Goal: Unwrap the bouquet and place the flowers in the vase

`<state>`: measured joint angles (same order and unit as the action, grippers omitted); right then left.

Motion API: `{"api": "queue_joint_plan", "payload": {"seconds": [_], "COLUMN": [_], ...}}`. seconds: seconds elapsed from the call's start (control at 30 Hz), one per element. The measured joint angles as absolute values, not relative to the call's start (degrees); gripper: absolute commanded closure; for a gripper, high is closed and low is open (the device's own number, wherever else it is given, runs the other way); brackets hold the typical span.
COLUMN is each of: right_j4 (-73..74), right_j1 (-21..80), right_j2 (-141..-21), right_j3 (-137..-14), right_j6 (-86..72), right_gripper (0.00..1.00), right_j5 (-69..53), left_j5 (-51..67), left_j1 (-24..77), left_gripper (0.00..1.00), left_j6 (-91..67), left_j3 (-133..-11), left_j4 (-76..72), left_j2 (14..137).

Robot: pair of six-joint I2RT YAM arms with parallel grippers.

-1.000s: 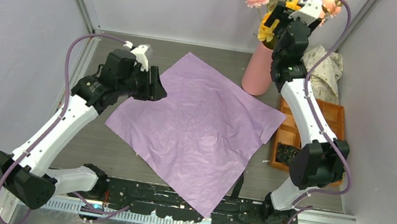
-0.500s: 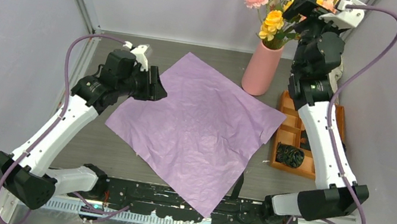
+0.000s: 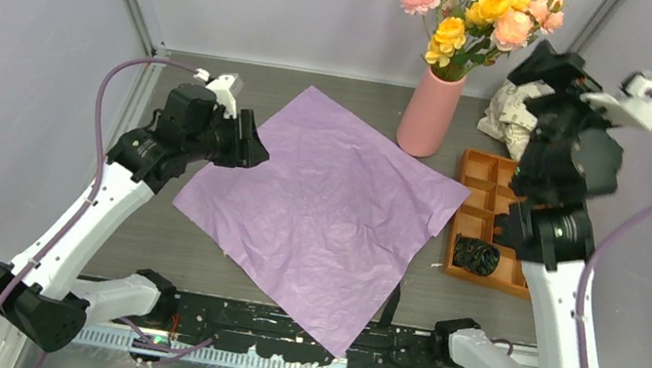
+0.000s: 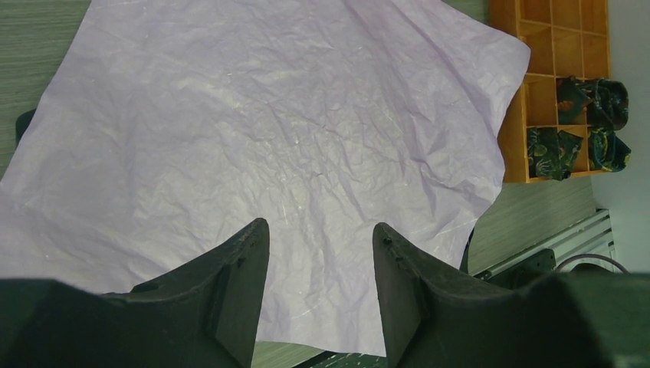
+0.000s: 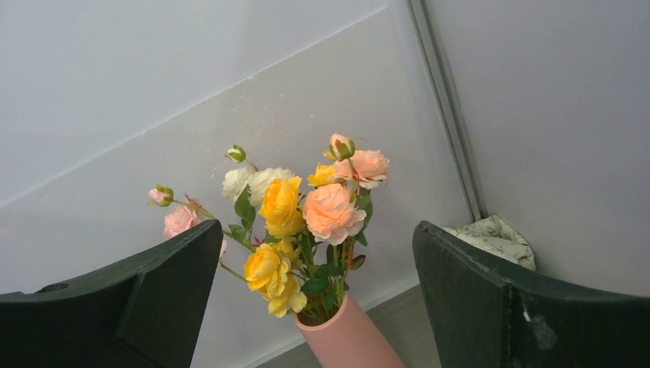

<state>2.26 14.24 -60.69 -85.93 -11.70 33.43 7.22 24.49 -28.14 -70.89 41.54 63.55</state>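
The flowers, pink, cream and yellow-orange blooms on green stems, stand in the salmon-pink vase at the back of the table. No wrapped bouquet shows; a lilac paper sheet lies spread flat in the middle. My right gripper hangs high, right of the blooms and apart from them, open and empty. In the right wrist view the flowers and vase appear between the wide fingers of that gripper. My left gripper hovers over the sheet's left corner, open, with only paper below it.
An orange compartment tray sits right of the sheet with a dark bundle in a near cell. Crumpled cream printed paper lies behind the tray by the right wall. Enclosure walls close in on the left, back and right.
My right arm has swung away from the flower heads to the right and its jaws have opened wider. The flowers now stand free in the vase. The left arm has barely shifted.
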Motion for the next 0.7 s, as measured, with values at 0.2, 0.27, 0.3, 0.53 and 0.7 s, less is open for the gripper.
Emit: {"api": "queue_joint_plan", "payload": {"seconds": [0.2, 0.27, 0.3, 0.53, 0.7], "right_j4": [1.3, 1.28, 1.32, 2.37, 3.79], "right_j1": [14.24, 14.26, 14.24, 14.26, 14.24], "right_j2": [-48.01, -45.52, -44.29, -38.7, -37.34], "right_j3": [-78.61, -78.0, -77.76, -74.83, -74.39], "right_j6": [-12.01, -12.01, -12.03, -12.34, -12.43], "right_gripper": [0.01, 0.01, 0.01, 0.01, 0.01], "right_j5": [34.89, 34.89, 34.85, 34.63, 34.22], "left_j5": [6.59, 6.48, 6.46, 6.46, 6.44], "left_j1": [24.49, 24.49, 24.49, 24.49, 24.49], "left_gripper": [0.47, 0.47, 0.47, 0.47, 0.47], "left_j6": [-28.53, -28.64, -28.75, -29.63, -29.85], "left_j3": [-70.89, -70.89, -70.89, -70.89, -70.89], "left_j4": [42.04, 42.17, 42.3, 43.4, 43.72], "left_j2": [60.93, 60.47, 60.27, 59.33, 58.59]}}
